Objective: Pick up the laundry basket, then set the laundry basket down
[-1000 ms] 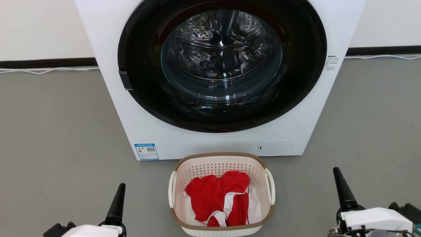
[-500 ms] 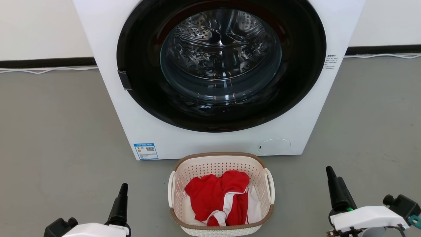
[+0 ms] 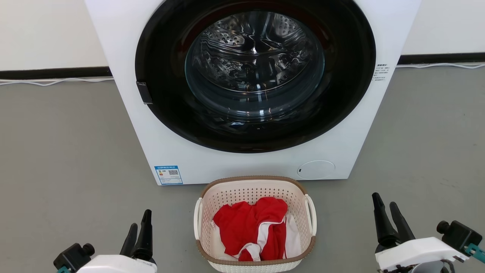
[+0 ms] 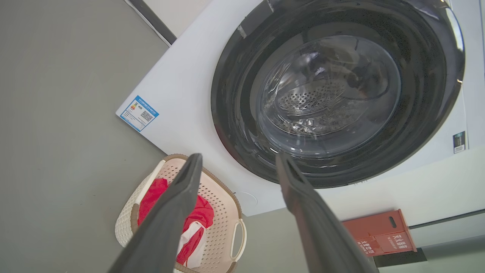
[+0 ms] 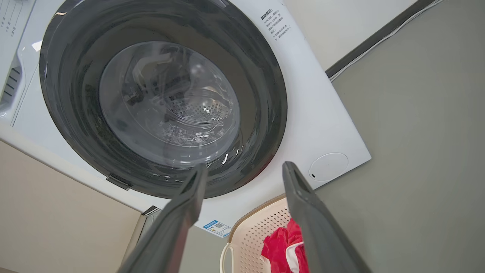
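Observation:
The laundry basket [image 3: 227, 195] is cream-white and perforated, with a brown rim and white loop handles. It stands on the grey floor just in front of the washing machine and holds red and white clothes [image 3: 250, 227]. My left gripper [image 3: 139, 219] stands open at the lower left, well apart from the basket's left handle. Over at the lower right my right gripper [image 3: 384, 199] is open too, clear of the right handle. In the left wrist view the basket [image 4: 223, 212] lies low behind my open left gripper [image 4: 238, 161]. In the right wrist view the basket [image 5: 261, 223] sits between the fingers of my open right gripper [image 5: 242, 170].
A white washing machine [image 3: 170, 144] with a dark round glass door [image 3: 254, 72] stands right behind the basket. A white cable [image 3: 53, 81] runs along the wall base. A red box [image 4: 379, 233] stands beside the machine. Bare grey floor lies on both sides.
Both wrists have rolled, so each gripper now shows two spread fingers instead of one. Both grippers stayed almost in the same place. The basket has not moved.

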You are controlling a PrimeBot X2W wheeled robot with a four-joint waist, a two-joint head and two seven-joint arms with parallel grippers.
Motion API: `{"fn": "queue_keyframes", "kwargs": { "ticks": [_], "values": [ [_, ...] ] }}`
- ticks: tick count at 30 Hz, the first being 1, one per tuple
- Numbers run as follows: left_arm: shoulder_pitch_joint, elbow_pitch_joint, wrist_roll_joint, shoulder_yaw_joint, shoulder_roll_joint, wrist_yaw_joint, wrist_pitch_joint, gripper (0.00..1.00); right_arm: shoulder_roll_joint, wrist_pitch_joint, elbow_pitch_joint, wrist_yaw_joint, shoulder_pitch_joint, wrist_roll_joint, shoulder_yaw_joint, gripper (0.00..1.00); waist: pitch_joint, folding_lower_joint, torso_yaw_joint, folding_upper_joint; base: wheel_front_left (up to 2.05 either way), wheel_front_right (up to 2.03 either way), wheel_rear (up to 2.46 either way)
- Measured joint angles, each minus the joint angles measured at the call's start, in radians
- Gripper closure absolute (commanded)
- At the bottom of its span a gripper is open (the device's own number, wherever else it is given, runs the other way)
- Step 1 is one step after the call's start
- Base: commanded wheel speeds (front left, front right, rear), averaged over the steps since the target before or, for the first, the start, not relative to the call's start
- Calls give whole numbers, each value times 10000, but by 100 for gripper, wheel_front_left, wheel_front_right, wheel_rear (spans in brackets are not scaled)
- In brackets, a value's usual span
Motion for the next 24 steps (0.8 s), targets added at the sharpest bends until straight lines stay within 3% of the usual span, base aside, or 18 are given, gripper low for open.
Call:
{"fn": "queue_keyframes", "kwargs": {
  "ticks": [24],
  "values": [
    [110, 4, 3035, -81, 25, 82, -669, 0, -138, -671, 410, 2, -202, -2844, 240, 0, 12, 0, -35, 0, 0, 0, 0]
  ]
}}
